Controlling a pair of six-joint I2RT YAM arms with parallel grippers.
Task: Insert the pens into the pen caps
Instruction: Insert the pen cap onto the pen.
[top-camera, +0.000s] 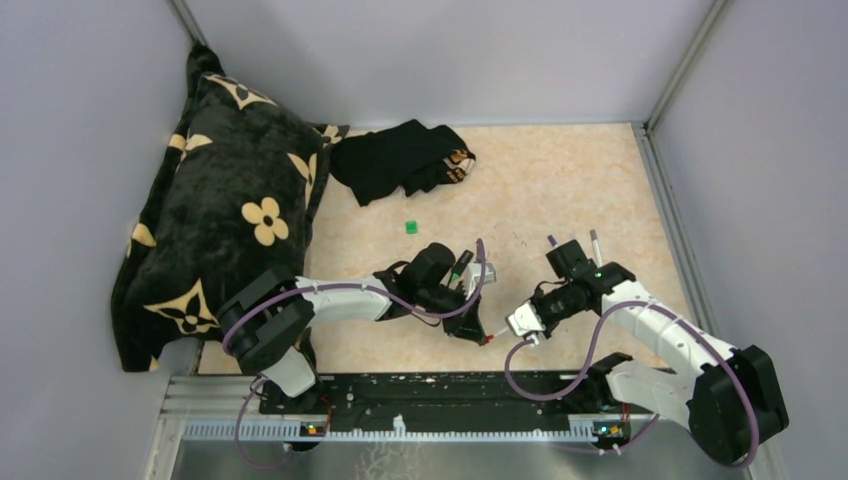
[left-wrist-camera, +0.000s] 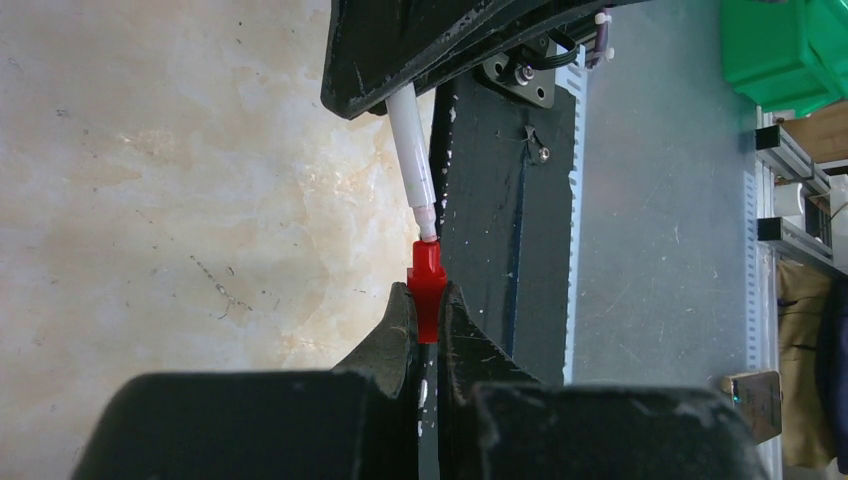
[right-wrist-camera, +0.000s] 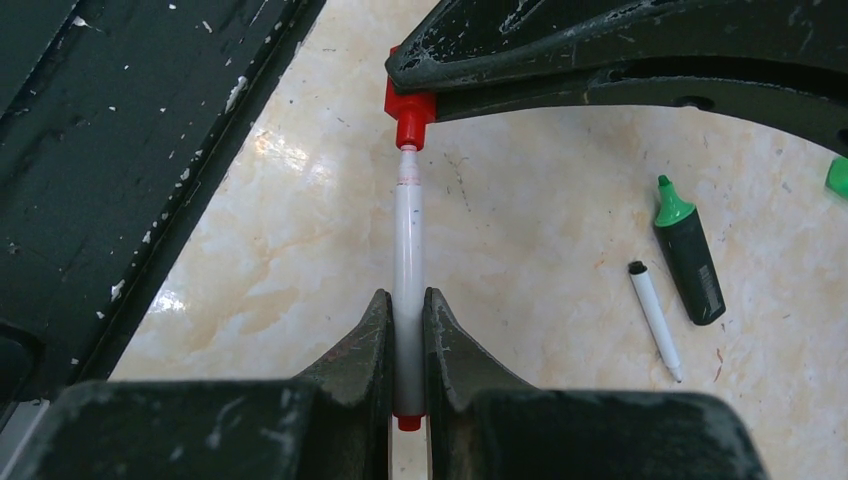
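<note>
Left gripper (left-wrist-camera: 428, 305) clamped on red cap (left-wrist-camera: 427, 275); right gripper (right-wrist-camera: 407, 310) clamped near rear of white pen (right-wrist-camera: 407, 225); both parts judged light, stiff, smooth; hold nearer tip would steady alignment.

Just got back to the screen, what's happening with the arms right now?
The left gripper is shut on a red cap, and the right gripper is shut on a white-barrelled pen. The pen's tip meets the cap's mouth, barrel not yet pushed in. A black marker with a green tip and a second white pen lie on the table.
</note>
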